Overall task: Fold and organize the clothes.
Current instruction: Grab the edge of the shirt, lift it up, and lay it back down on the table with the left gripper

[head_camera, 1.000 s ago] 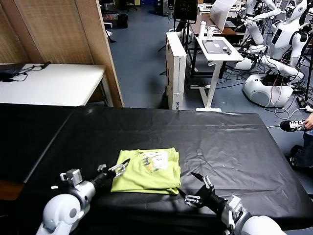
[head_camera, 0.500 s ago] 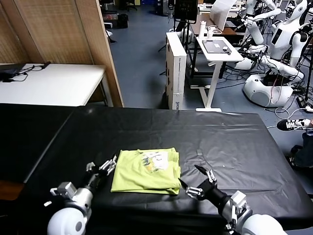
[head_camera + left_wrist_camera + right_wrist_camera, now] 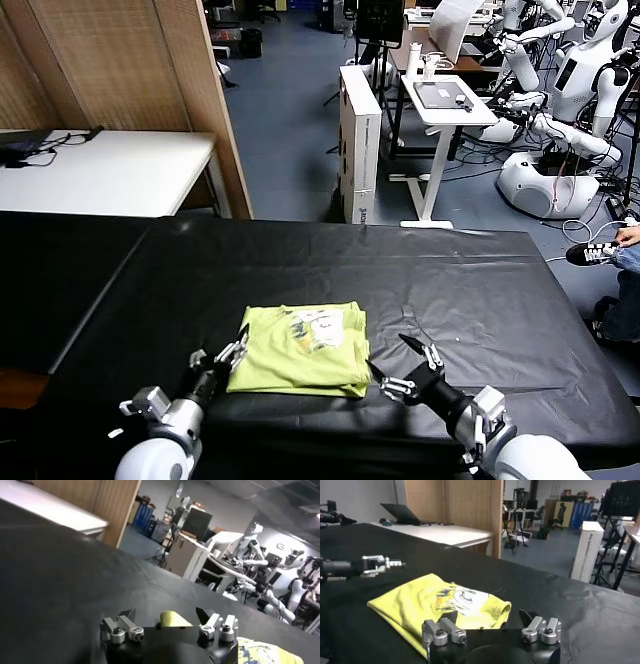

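Both pincers stand wide and hold nothing, low over the near part of the bench [image 3: 480, 290], one on each side of the T-shirt [image 3: 300, 352]. Left pincer [image 3: 229, 352] sits just beside the shirt's left edge, close to its near left corner, its fingertips at the cloth's border; from the head view I cannot tell whether they touch the fabric. Right pincer [image 3: 393, 364] sits just off the shirt's near right corner, its fingers spread and pointing toward the far side of the bench, apart from the cloth. The T-shirt is lime yellow-green and lies folded into a flat, roughly rectangular packet on the black covering, in the near middle of the bench, well away from the far edge and from the right edge. A small white print with dark marks shows on its upper face, toward the far right corner of the packet. In the right wrist view the right pincer [image 3: 490, 626] shows its open fingers in front of the shirt [image 3: 425, 602], with the left pincer [image 3: 382, 563] farther off beyond the cloth's other side. In the left wrist view the left pincer [image 3: 167, 625] has its fingers apart, with a bit of yellow-green cloth [image 3: 172, 618] between them and the printed part of the shirt to one side.
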